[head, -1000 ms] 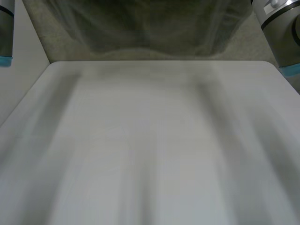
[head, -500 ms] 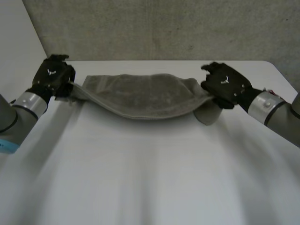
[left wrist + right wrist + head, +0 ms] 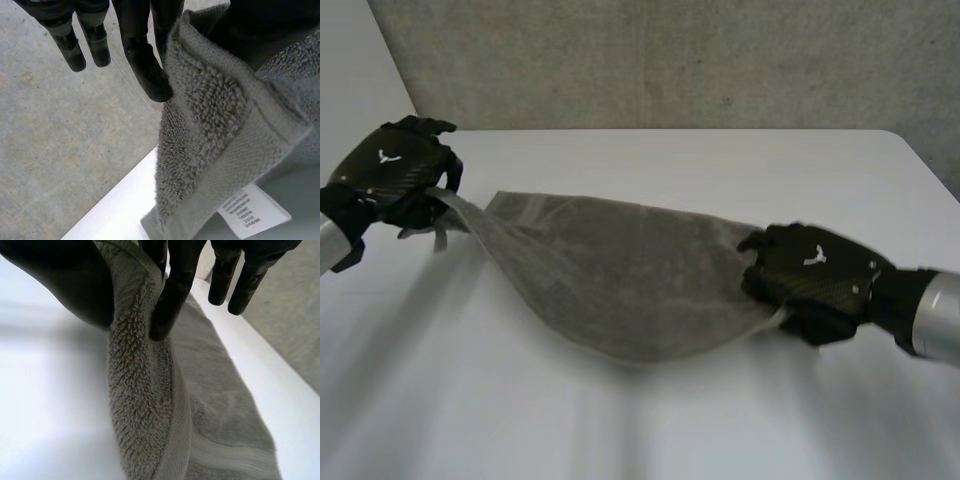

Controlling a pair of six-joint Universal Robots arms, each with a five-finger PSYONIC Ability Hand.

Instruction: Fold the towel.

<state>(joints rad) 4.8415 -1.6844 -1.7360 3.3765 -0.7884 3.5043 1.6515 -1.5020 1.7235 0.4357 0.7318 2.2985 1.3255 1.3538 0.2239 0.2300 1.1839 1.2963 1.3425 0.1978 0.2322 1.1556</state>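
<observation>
A grey towel point(image 3: 620, 270) hangs stretched between my two hands, its middle sagging onto the white table point(image 3: 670, 160). My left hand point(image 3: 390, 170) is at the table's left side and holds one towel corner. In the left wrist view that corner point(image 3: 210, 130) is pinched between a finger point(image 3: 145, 65) and the thumb, and a white label point(image 3: 250, 212) hangs from it. My right hand point(image 3: 815, 275) is lower and nearer the front at the right, shut on the opposite corner. In the right wrist view the towel point(image 3: 145, 405) is pinched between a finger point(image 3: 175, 295) and the thumb.
A grey speckled wall point(image 3: 670, 60) stands behind the table's far edge. Bare tabletop lies in front of the towel and beyond it. The table's far edge runs close by my left hand, with the grey wall beyond it.
Both hands have come down and toward the front with the towel. The right hand has moved further forward than the left, so the towel now lies slanted and lower.
</observation>
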